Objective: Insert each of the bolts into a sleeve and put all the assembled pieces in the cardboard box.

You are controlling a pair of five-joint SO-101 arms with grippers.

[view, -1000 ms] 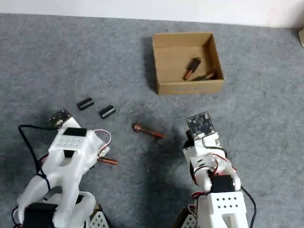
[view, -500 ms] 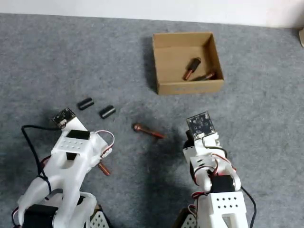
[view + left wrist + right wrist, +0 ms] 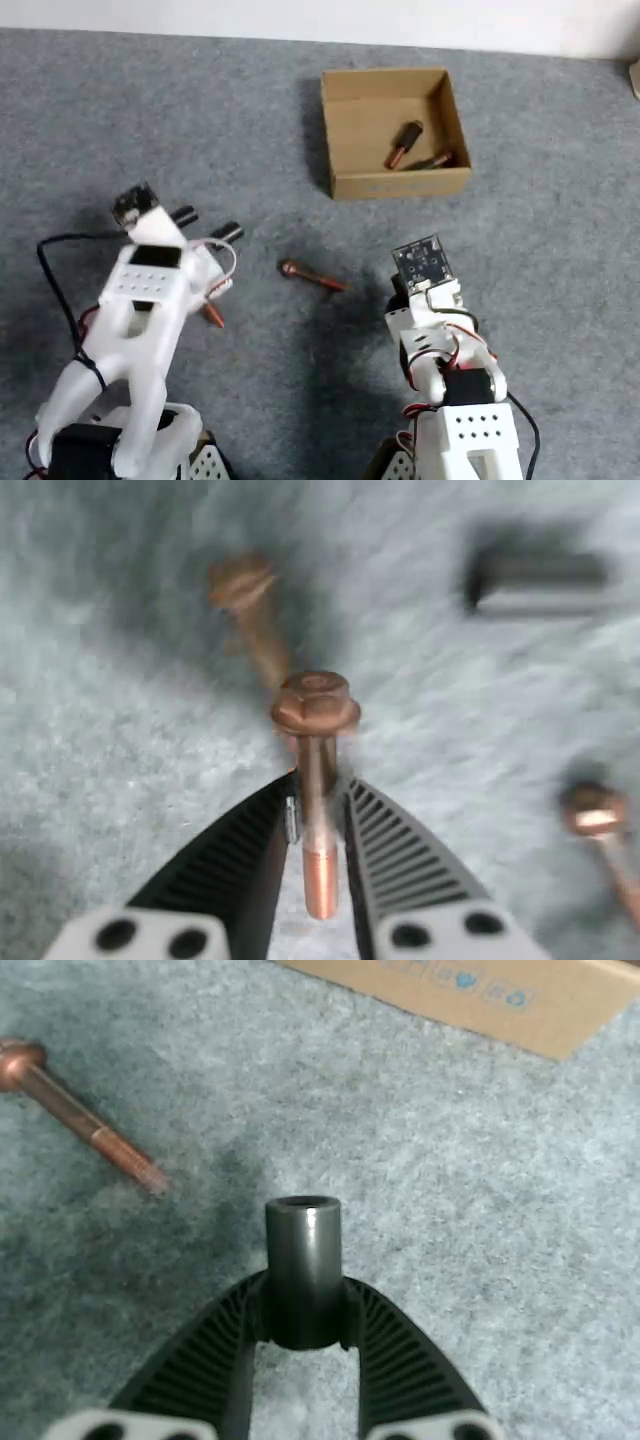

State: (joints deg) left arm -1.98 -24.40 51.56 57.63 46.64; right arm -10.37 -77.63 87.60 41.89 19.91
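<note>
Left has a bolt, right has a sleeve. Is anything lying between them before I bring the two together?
A loose bolt lies flat on the carpet between the two arms. It should matter only if the held bolt travels low toward the held sleeve.

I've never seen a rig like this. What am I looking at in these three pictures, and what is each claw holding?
These are two small white robot arms, each ending in a two-fingered gripper. One picture looks down on the grey table from a fixed camera. The other two come from cameras on the arms' wrists, looking along the grippers. The left gripper is shut on a copper bolt, and the right gripper is shut on a black sleeve. On the table lie two loose bolts, two spare sleeves and a cardboard box containing two assembled pieces.
</note>
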